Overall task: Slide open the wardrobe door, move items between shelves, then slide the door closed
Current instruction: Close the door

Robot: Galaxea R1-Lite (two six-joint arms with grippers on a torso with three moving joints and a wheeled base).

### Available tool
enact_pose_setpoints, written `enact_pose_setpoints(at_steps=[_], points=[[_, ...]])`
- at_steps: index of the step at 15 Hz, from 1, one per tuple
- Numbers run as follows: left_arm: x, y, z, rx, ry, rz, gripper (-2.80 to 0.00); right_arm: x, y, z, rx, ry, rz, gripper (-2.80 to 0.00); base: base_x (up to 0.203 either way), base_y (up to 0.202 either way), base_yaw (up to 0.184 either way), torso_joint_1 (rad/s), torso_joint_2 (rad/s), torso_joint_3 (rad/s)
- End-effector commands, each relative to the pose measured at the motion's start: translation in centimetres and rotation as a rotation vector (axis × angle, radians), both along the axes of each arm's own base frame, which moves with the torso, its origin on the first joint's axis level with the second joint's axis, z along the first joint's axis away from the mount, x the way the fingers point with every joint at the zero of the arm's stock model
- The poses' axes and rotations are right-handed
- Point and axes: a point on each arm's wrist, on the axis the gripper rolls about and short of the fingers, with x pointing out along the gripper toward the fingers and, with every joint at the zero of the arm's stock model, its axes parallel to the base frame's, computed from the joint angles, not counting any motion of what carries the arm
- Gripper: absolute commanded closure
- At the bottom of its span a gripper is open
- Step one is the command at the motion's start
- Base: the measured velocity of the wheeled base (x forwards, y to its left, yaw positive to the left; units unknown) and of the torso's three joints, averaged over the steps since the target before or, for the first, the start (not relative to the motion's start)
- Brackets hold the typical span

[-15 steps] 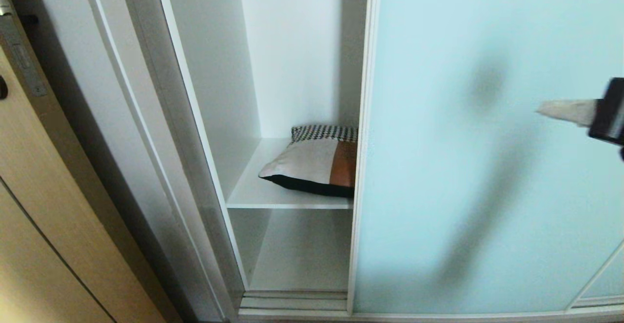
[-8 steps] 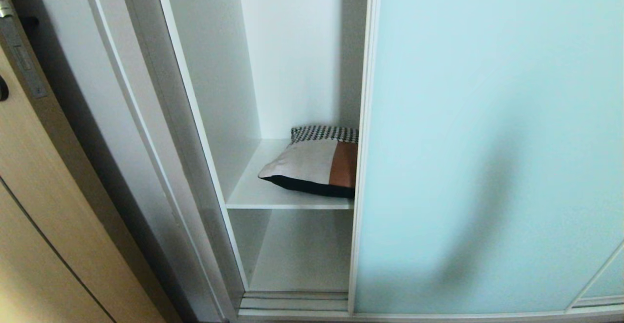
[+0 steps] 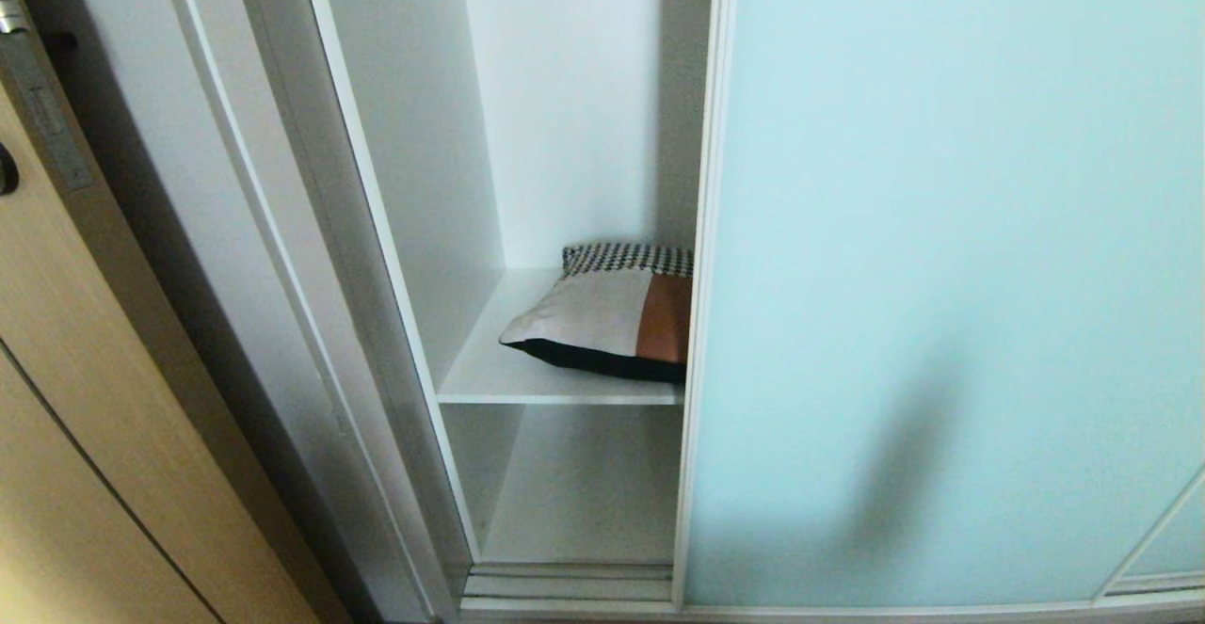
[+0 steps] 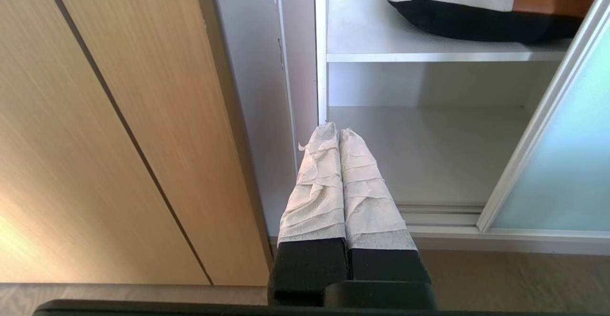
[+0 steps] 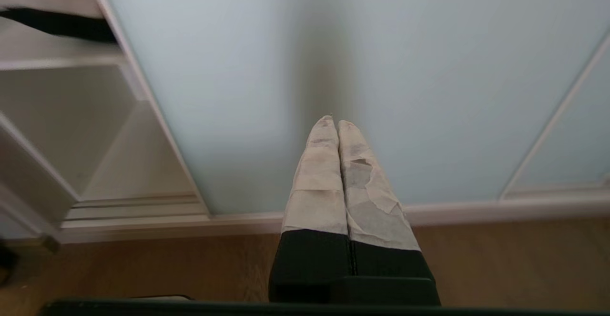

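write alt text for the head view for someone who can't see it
A patchwork cushion lies on a white shelf inside a wardrobe, partly hidden behind the frosted aqua sliding door, which stands partly open. A lower shelf sits beneath, and a tan wooden door is on the left; no gripper is in view.

The sliding wardrobe door blocks the right side, leaving a narrow opening at left. The cushion sits on the upper shelf; the lower shelf lies bare.
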Motion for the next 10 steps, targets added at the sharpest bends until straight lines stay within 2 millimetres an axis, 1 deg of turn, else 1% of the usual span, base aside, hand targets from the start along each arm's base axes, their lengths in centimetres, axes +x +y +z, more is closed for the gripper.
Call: enact_pose_setpoints(at_steps=[1,2,3,6,7,8,10], points=[[0.0,0.0,0.0,0.000,0.002,0.000,0.00,1.1,0.0,-2.9,0.015,-0.002,-0.001,0.00,0.000,0.000,0.000,0.000,0.00,0.000],[0.0,0.0,0.0,0.000,0.002,0.000,0.00,1.3,0.1,-3.2,0.017,-0.019,0.057,0.00,0.000,0.000,0.000,0.000,0.00,0.000],[0.0,0.0,0.0,0.002,0.002,0.000,0.00,1.3,0.2,-3.1,0.008,-0.028,0.068,0.00,0.000,0.000,0.000,0.000,0.00,0.000],[0.0,0.0,0.0,0.000,0.002,0.000,0.00,1.7,0.1,-3.5,-0.023,-0.065,0.053,0.00,0.000,0.000,0.000,0.000,0.00,0.000],[0.0,0.0,0.0,0.000,0.002,0.000,0.00,1.7,0.1,-3.7,-0.055,-0.057,0.056,0.00,0.000,0.000,0.000,0.000,0.00,0.000],[0.0,0.0,0.0,0.000,0.002,0.000,0.00,1.7,0.1,-3.9,-0.062,-0.032,0.059,0.00,0.000,0.000,0.000,0.000,0.00,0.000],[0.0,0.0,0.0,0.000,0.002,0.000,0.00,1.8,0.1,-3.8,-0.053,-0.039,0.060,0.00,0.000,0.000,0.000,0.000,0.00,0.000]])
